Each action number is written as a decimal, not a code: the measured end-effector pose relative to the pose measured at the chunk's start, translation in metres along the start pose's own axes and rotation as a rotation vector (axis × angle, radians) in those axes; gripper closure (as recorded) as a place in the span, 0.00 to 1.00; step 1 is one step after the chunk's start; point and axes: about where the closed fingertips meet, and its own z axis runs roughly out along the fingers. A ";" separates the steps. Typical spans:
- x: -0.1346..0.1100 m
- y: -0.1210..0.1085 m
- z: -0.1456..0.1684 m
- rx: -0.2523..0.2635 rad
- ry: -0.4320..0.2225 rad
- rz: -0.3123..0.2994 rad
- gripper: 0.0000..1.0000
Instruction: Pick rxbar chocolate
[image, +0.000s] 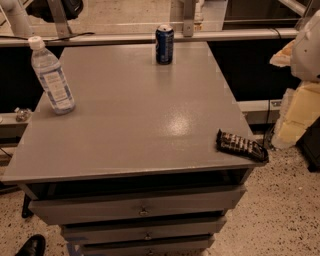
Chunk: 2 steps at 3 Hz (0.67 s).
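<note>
rxbar chocolate (242, 145) untouched, lying flat at the front right corner of the counter (125, 110), hard by its right edge; gripper in view at the right, open and empty; reach, grasp and lift all left to do.

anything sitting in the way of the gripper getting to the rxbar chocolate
Nothing visible. The rxbar chocolate lies alone at the front right corner of the table; the soda can and water bottle stand far back. The gripper is in view at the right, open.
</note>
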 end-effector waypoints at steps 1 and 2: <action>0.000 0.000 -0.001 0.003 -0.002 0.001 0.00; 0.005 0.008 0.013 0.005 -0.033 0.026 0.00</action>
